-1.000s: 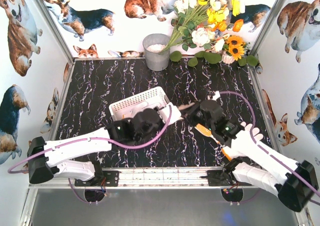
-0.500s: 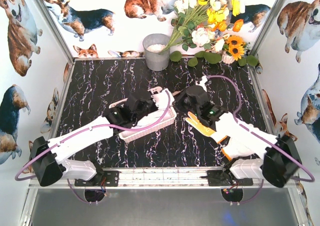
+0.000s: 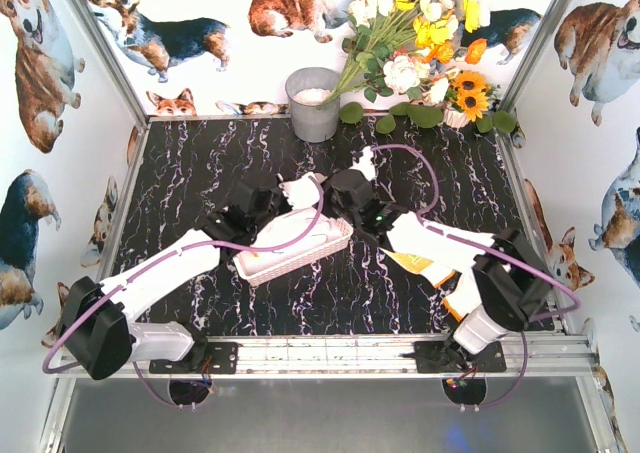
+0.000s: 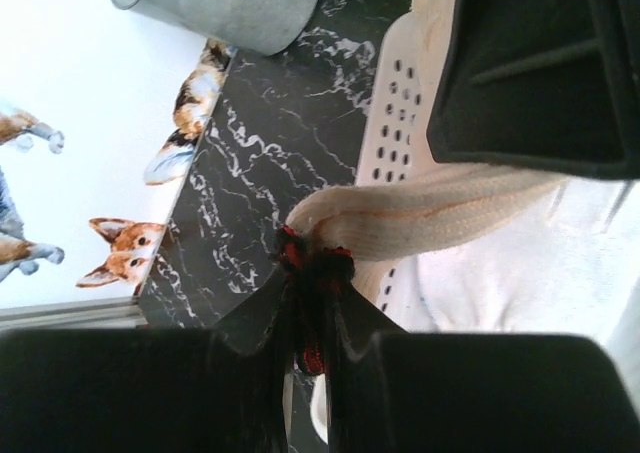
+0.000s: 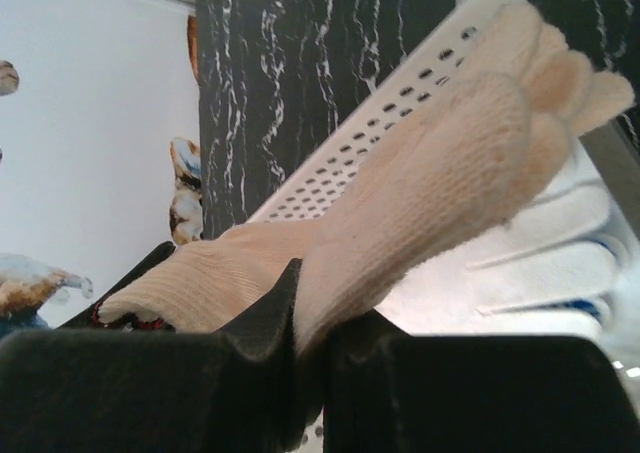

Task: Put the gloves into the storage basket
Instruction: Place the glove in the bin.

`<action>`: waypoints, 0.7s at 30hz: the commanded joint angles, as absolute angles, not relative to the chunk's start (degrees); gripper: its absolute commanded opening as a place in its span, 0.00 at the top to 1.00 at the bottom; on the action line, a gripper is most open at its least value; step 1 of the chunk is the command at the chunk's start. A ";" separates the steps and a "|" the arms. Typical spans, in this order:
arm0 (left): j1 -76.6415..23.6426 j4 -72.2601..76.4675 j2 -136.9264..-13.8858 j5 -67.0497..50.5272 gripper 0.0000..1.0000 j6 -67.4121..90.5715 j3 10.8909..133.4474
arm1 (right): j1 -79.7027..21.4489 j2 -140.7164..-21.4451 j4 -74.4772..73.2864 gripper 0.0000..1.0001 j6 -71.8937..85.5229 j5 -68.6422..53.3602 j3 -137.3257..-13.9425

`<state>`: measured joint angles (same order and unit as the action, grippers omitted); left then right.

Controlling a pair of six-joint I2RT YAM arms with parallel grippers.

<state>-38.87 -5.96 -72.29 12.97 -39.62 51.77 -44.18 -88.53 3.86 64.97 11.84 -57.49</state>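
A cream-white glove [image 3: 301, 188] [image 5: 430, 173] hangs stretched over the white storage basket [image 3: 262, 267]. My left gripper [image 3: 279, 197] [image 4: 312, 273] is shut on its red-edged cuff [image 4: 318, 258]. My right gripper [image 3: 329, 195] [image 5: 308, 318] is shut on the glove's palm, with the glove's finger ends pointing past the basket's perforated wall [image 5: 370, 148]. Another white glove [image 5: 545, 238] lies inside the basket. A yellow glove with an orange cuff [image 3: 418, 265] lies on the table under the right arm.
A grey metal bucket [image 3: 313, 103] [image 4: 225, 3] stands at the back, beside a bunch of artificial flowers [image 3: 420, 43]. Corgi-printed walls close in the black marble table [image 3: 200, 163] on three sides.
Both arms have reached away from the near edge and to the left, carrying the cream glove between them until it hangs over the basket. The basket lies as it did before.
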 commanded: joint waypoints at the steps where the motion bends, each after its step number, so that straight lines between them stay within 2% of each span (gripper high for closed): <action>1: -33.05 -1.17 -73.48 19.99 1.00 -43.84 51.05 | -45.58 -91.84 6.52 1.00 61.58 17.00 -61.46; 10: -28.97 3.67 -75.13 19.12 1.00 -44.75 47.48 | -48.82 -99.58 11.20 1.00 60.58 19.43 -65.03; 21: -28.91 4.79 -78.18 18.48 1.00 -44.69 45.78 | -49.66 -103.77 12.85 1.00 59.99 20.63 -66.00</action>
<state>-31.53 2.00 -76.60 12.99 -43.42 45.93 -49.12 -103.22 12.23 62.17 18.76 -64.36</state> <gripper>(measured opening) 0.049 0.089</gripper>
